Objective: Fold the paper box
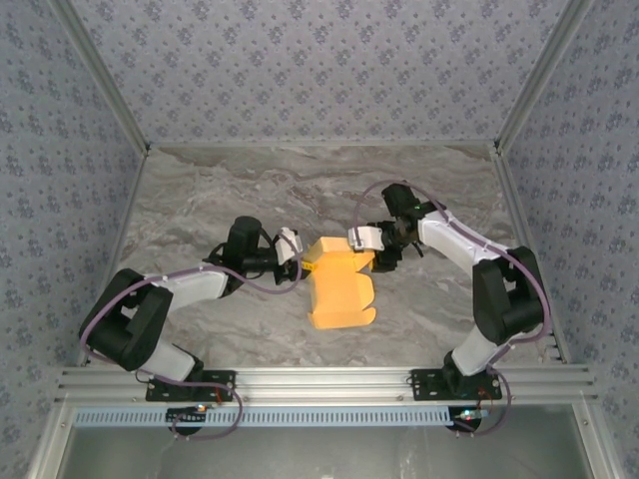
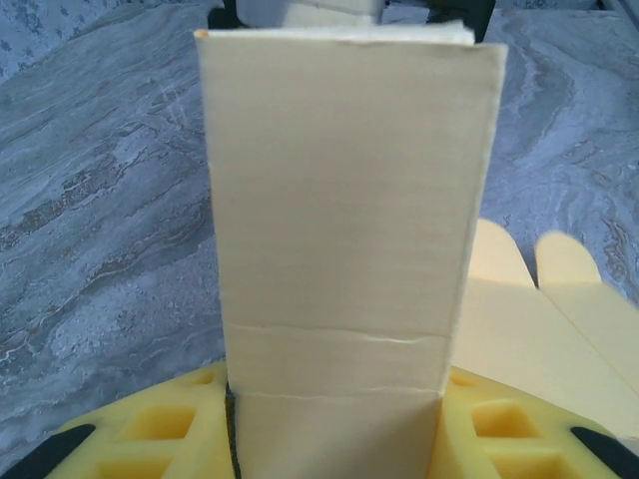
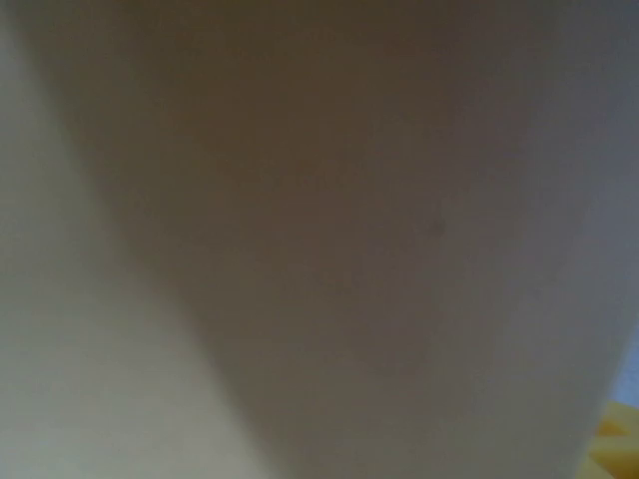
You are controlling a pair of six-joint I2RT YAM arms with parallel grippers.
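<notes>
Marbled counter [image 1: 200,200] runs from the arms' bases to the papered walls. The paper box [image 1: 341,289] lies mid-counter, notched end toward the bases. At its far end the left gripper [image 1: 292,261] looks clamped across a panel, I'd judge to steady it; its wrist view has yellow fingers [image 2: 140,429] flanking that upright panel. The right gripper [image 1: 367,239] sits at the opposite corner, its own camera giving mostly blurred paper; its jaws stand open.

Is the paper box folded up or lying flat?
Partly folded: the paper box has a creased panel standing upright, but its rounded flaps are spread open beside it.
</notes>
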